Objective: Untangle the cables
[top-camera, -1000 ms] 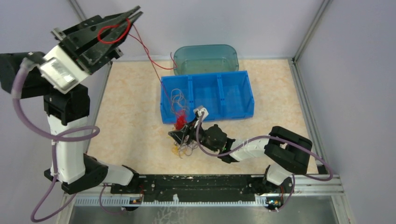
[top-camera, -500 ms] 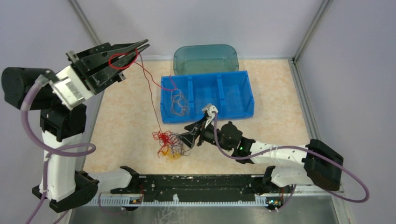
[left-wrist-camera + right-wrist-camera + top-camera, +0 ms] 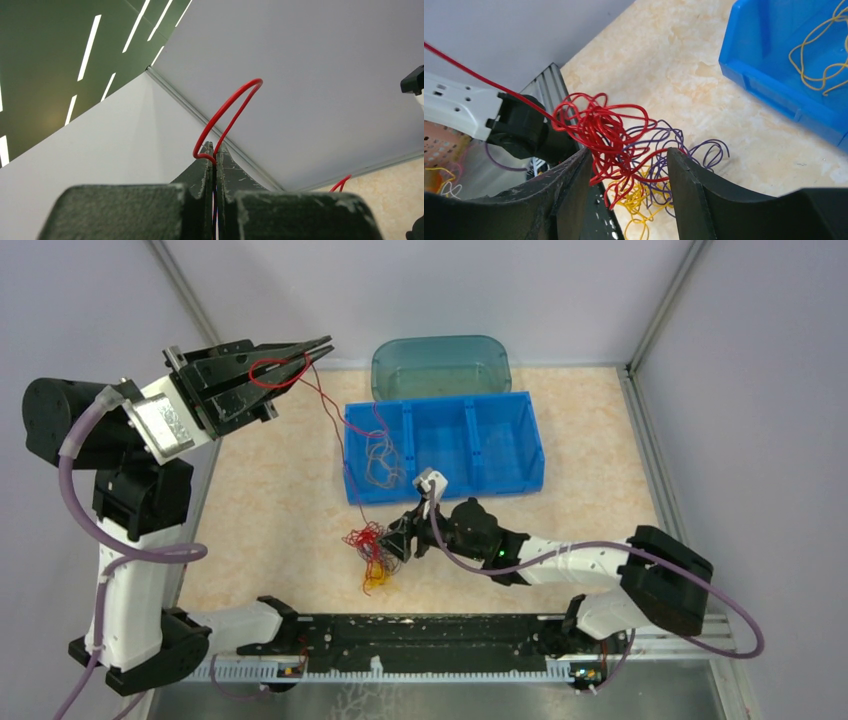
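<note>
The left tool [image 3: 318,348], clamped shut on the red cable [image 3: 256,82], has dropped lower. The clump [image 3: 624,150] hangs above the bench [image 3: 280,470] and now sits between the right tool's [image 3: 628,152] half-open jaws, not pinched. The red looks to be paying out of the knot, so separation seems underway.

- Overhead view: bright, even light, hardly any shadow on the counter [image 3: 290,490].
- Left wrist view: ceiling light strips [image 3: 90,47] glow; my left jaws look slightly soft up close.
- Right wrist view: crisp, with my right jaws slightly soft.
</note>
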{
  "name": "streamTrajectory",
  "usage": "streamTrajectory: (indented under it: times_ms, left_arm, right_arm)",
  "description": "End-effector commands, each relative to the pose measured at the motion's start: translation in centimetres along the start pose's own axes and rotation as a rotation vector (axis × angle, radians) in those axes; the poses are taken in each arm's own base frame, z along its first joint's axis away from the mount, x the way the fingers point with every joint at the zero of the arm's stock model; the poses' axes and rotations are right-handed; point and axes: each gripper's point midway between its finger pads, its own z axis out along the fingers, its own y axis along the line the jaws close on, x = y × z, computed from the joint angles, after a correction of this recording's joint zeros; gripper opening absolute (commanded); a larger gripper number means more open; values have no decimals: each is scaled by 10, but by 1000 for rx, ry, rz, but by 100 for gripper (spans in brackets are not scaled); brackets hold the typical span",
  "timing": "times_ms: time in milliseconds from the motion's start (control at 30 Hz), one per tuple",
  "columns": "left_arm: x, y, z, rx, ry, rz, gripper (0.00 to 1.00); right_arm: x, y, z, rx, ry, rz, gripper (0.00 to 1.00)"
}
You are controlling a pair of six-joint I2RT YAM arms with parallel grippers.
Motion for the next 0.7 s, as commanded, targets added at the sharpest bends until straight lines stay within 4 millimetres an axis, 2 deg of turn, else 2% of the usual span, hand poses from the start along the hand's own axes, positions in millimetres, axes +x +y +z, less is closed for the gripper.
streamTrajectory:
  times_ms: [0,200,367,400,600,667]
  left_arm:
    - [-14,-1,-1,5,-32,0,0]
    - [-17,-1,-1,3,-39,-9,0]
    - [-16,-4,-2,4,-39,-25,0]
    - [-14,-4,-3,1,-35,-29,0]
    - [-3,-12,-7,5,-10,-52,0]
    - [3,-16,-9,7,7,-70,0]
  right_arm:
    - [-17,7,22,-26,-35,-19,56]
    - [-25,3,38,-6,-70,-7,49]
    - [-31,7,47,-23,-95,16,41]
    - [-34,8,47,-23,-106,21,38]
    - [-43,3,39,9,-150,23,3]
    - [-46,3,33,16,-164,25,0]
